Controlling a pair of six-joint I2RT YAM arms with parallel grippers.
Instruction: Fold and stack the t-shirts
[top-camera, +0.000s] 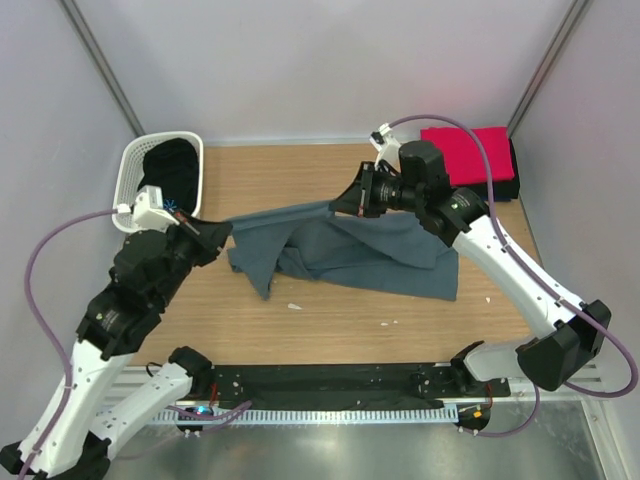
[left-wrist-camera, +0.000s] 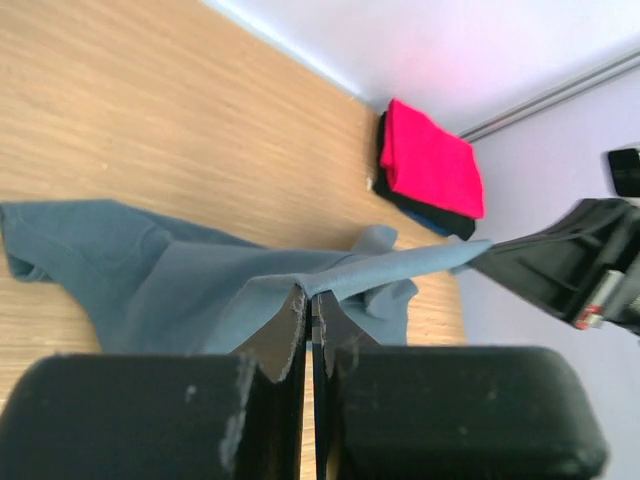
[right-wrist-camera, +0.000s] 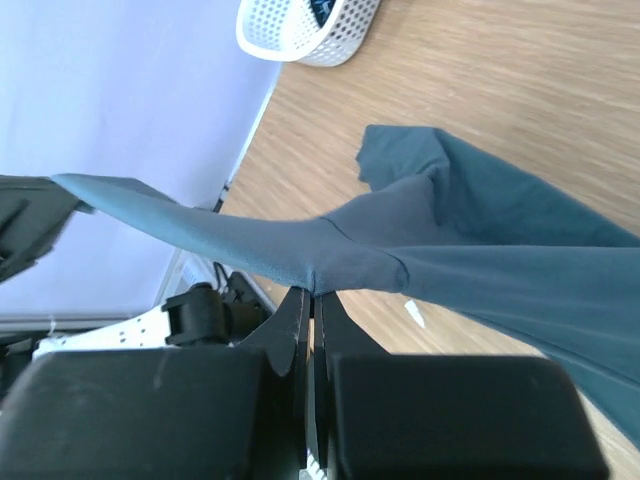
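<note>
Blue-grey shirt (top-camera: 370, 250) mid-table; basket (top-camera: 131, 172) far left, red shirt (top-camera: 466, 152) far right.

Matt cloth t-shirt (top-camera: 370, 255), wood-grain table (top-camera: 330, 335)

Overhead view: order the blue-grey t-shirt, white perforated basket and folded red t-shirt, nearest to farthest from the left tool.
1. Slate blue-grey t-shirt: pinched in the left tool.
2. White perforated plastic basket: behind it, far-left corner.
3. Bright red folded t-shirt: far-right corner.

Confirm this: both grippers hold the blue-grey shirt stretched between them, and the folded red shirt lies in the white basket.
Wrong place: the top view shows the red shirt on a dark folded pile at far right, not in the basket. The rest stands.
</note>
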